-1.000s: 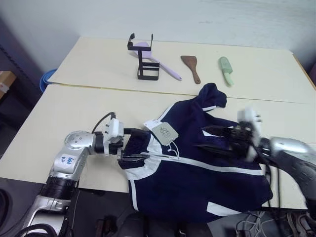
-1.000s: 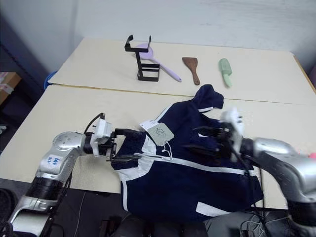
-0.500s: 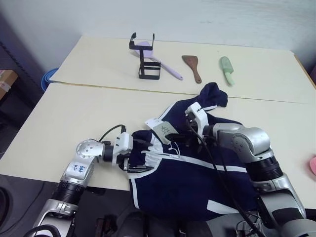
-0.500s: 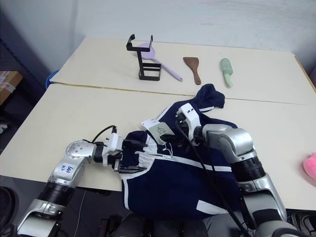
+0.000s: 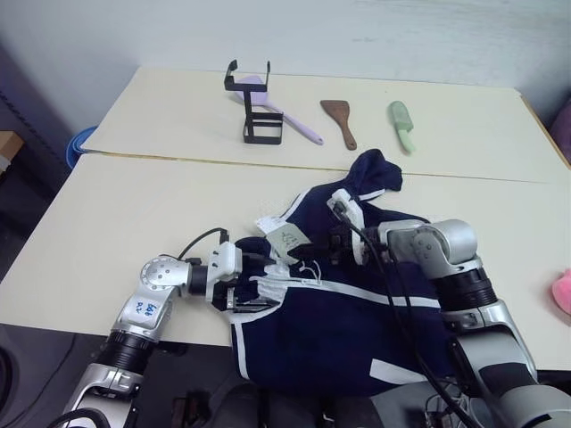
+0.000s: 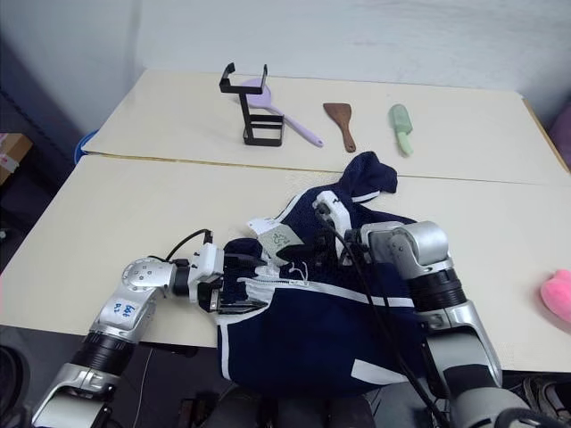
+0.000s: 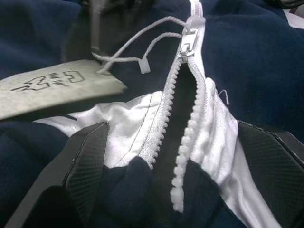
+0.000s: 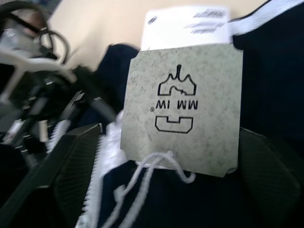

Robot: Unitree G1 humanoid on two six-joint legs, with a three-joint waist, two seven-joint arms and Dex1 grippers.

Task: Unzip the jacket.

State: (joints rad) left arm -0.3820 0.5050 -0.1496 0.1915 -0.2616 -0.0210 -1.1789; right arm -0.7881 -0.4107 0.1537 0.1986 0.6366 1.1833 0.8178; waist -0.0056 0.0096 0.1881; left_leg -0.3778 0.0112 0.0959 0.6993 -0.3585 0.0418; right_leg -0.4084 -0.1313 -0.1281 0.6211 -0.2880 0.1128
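Observation:
The navy-blue jacket (image 5: 357, 303) with white stripes lies on the near table, its lower part hanging over the front edge. Its white zipper (image 7: 183, 118) has parted a little at the collar end, with the slider (image 7: 190, 42) further up. My left gripper (image 5: 259, 285) is open and straddles that collar end, one finger (image 7: 85, 166) on each side of the zipper. My right gripper (image 5: 319, 248) reaches in from the right, open, with the pale hang tag (image 8: 183, 104) and its white string between its fingers (image 8: 76, 161).
On the far table stand a black wire holder (image 5: 254, 111), a purple spoon (image 5: 299, 125), a brown spatula (image 5: 337, 120) and a green brush (image 5: 401, 125). A pink plush toy (image 5: 562, 292) lies at the right edge. A seam (image 5: 178, 159) divides the two tables.
My right arm has swung in from the right over the jacket to the hang tag. My left gripper has sunk a little onto the collar end and stayed open.

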